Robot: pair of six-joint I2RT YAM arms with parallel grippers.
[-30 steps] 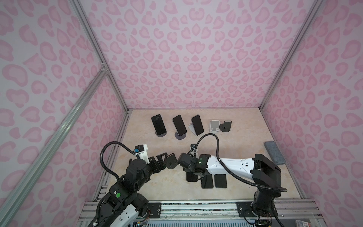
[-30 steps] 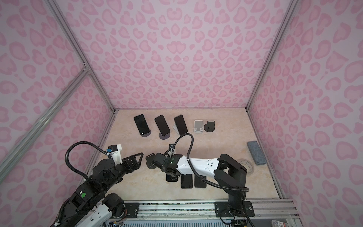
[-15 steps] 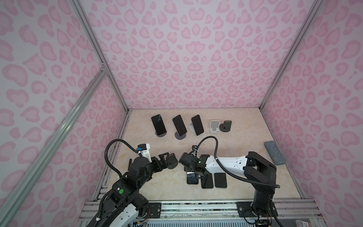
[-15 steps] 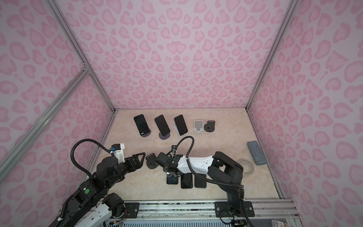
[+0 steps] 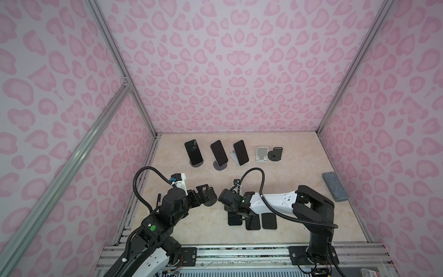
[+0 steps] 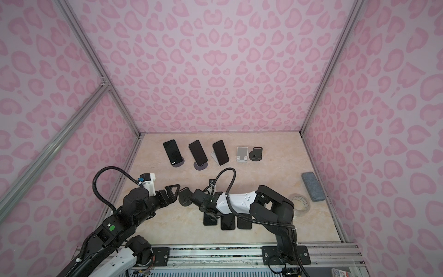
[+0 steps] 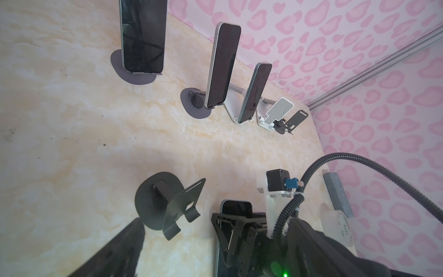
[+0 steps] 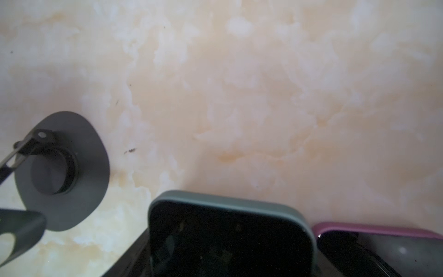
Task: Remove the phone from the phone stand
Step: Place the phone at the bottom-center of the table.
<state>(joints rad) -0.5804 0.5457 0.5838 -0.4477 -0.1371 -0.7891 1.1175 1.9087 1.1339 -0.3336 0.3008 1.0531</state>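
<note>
Cream marbled surface [image 5: 191, 230] inside a booth of pink spotted walls [image 5: 239, 72], seen from above in both top views.

Nearest the front edge, three phones lie flat, side by side. The right tool [image 5: 235, 213] points down over the end one on the left arm's side, a teal-cased phone [image 8: 227, 239]. Its jaws sit closed against the long sides of that phone, which lies on the surface, off the stand. A pink-cased phone [image 8: 383, 236] lies just beside it, and a third flat phone [image 5: 269, 220] lies next to that. The white right arm [image 5: 271, 203] stretches low across this group and hides the far ends of all three.

A little farther in stands the black phone stand [image 5: 209, 199], a round base with a tilted cradle plate that carries nothing. It sits between the two tools, near the teal-cased phone but apart from it. The left tool [image 5: 202, 194] hangs just beside the stand with its jaws apart, gripping nothing. Whether a finger touches the base cannot be told.

Toward the right wall, a roll of clear tape [image 6: 300, 206] lies partly behind the right arm's elbow, with a grey oblong block [image 5: 335, 186] beyond it.

Along the far wall runs a row of stands. Three propped phones [image 5: 218, 151] lean back with dark screens, followed by a white stand [image 5: 261, 153] and a small black stand [image 5: 276, 153], both bare. The right arm's cable loop [image 5: 254, 177] arches up in front of this row.
</note>
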